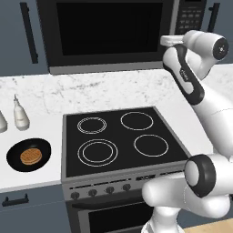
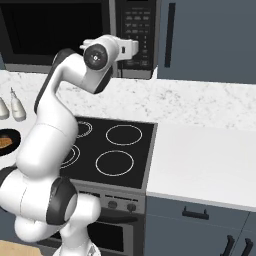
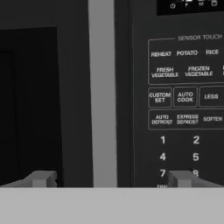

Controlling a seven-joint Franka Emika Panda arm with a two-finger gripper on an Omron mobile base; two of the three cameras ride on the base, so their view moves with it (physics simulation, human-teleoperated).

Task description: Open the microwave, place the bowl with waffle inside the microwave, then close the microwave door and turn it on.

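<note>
The microwave (image 1: 109, 68) hangs over the counter with its dark-glass microwave door (image 1: 109, 34) shut. My gripper (image 3: 111, 178) is open, close in front of the microwave at its right side. In the hand view its fingertips (image 3: 41, 178) stand wide apart on either side of the door's vertical grey handle bar (image 3: 103, 96), with gaps on both sides; the keypad (image 3: 186, 96) is to the right. The black bowl (image 1: 29, 154) sits on the counter left of the stove with the golden waffle (image 1: 31, 155) in it. The bowl (image 2: 6, 141) also peeks in at the right base view's left edge.
A black four-ring stove (image 1: 120, 139) lies below the microwave, with knobs along its front. Two white bottles (image 1: 20, 116) stand behind the bowl. White counter (image 2: 205, 160) runs right of the stove, beneath dark blue cabinets (image 2: 210, 40).
</note>
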